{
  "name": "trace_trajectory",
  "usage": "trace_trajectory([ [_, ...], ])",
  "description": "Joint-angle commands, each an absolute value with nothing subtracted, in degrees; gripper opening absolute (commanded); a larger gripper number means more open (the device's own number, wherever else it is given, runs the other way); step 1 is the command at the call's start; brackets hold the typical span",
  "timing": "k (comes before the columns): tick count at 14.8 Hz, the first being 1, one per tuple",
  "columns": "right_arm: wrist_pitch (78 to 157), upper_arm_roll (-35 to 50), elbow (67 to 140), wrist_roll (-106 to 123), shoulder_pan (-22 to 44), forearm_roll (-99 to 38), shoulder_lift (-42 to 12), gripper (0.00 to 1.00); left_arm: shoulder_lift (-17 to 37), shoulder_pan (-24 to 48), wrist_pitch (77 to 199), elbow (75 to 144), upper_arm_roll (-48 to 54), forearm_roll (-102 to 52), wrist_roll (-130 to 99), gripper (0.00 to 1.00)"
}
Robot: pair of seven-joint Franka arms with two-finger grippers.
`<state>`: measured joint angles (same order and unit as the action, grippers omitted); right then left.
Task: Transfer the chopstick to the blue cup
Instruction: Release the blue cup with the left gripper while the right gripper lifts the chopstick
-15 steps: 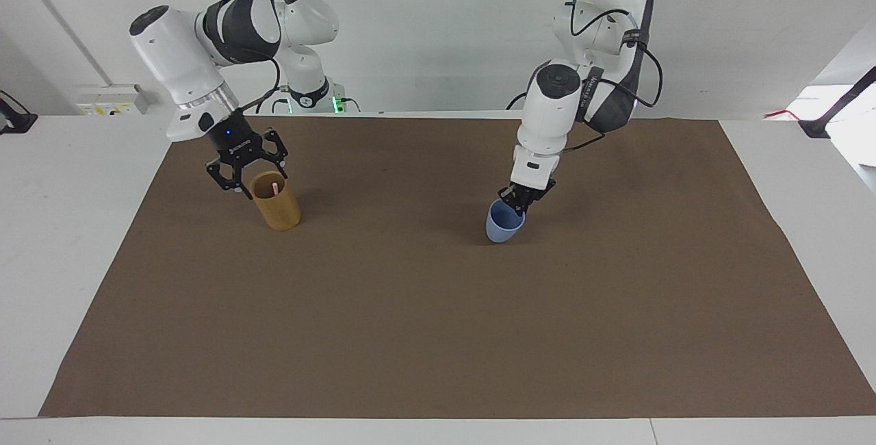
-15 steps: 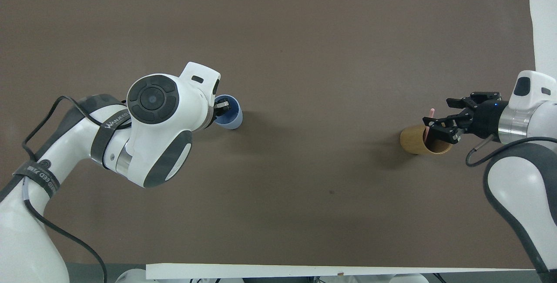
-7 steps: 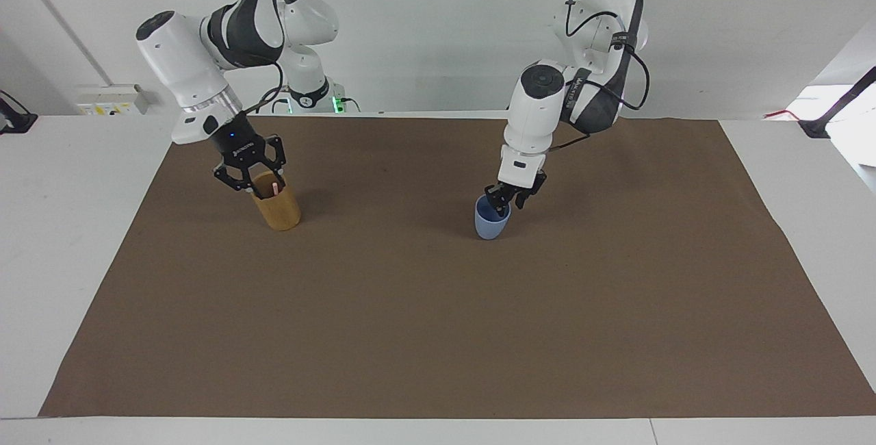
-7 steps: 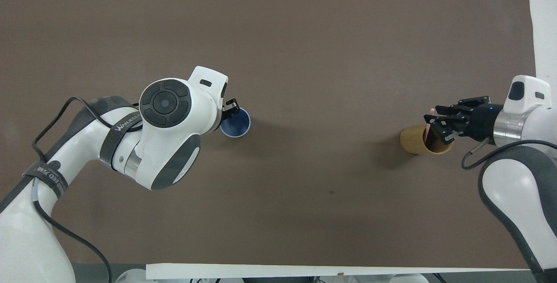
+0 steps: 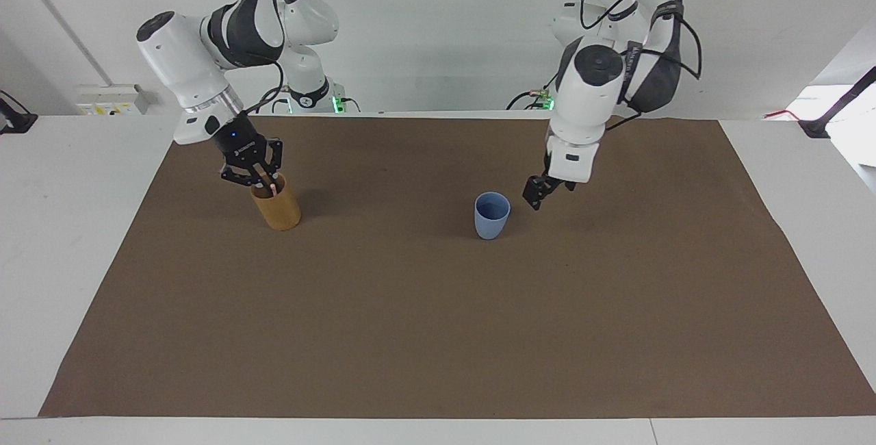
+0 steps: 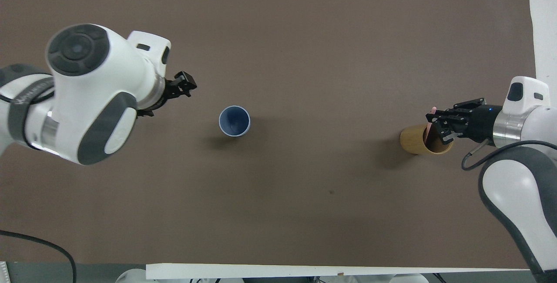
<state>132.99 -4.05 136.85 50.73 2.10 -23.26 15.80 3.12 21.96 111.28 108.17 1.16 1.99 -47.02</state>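
I am at the beginning of the transfer, as I judge it. The chopstick (image 5: 274, 187) stands in the tan wooden holder (image 5: 276, 206), which sits on the brown mat (image 5: 438, 335) toward the right arm's end, closer to the mat's edge on the robots' side than to its outer edge. My right gripper (image 5: 259, 178) is at the mouth of the holder with its fingers pressed together around the pink upper end of the chopstick, so I take it as pinching the stick, but the stick is not lifted out. The blue cup (image 5: 492, 215) stands upright and empty near the middle of the mat, well apart from the holder. My left gripper (image 5: 540, 193) hangs in the air just beside the cup, over the mat toward the left arm's end, with its fingers spread and holding nothing. What is left is almost everything: to pull the chopstick up out of the holder, to carry it along the mat to the cup, and to let it down into the cup.
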Motion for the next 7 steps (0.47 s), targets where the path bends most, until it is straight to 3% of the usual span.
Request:
trace_trajectory([
  [1, 131.15, -4.04, 136.5, 52.29, 1.32, -24.52, 17.14, 0.0, 1.06, 12.69, 108.82, 107.58, 1.49, 1.93, -34.94, 1.0],
  [5, 116.5, -4.22, 125.1, 51.94, -1.75, -23.47, 17.23, 0.0, 1.23, 1.34, 97.86, 99.43, 1.49, 1.93, -12.62, 1.0],
  [7, 109.37, -4.22, 118.6, 51.94, -3.59, -20.59, 17.23, 0.0, 0.97, -0.26, 93.1, 96.34, 1.49, 1.93, -7.92, 1.0],
])
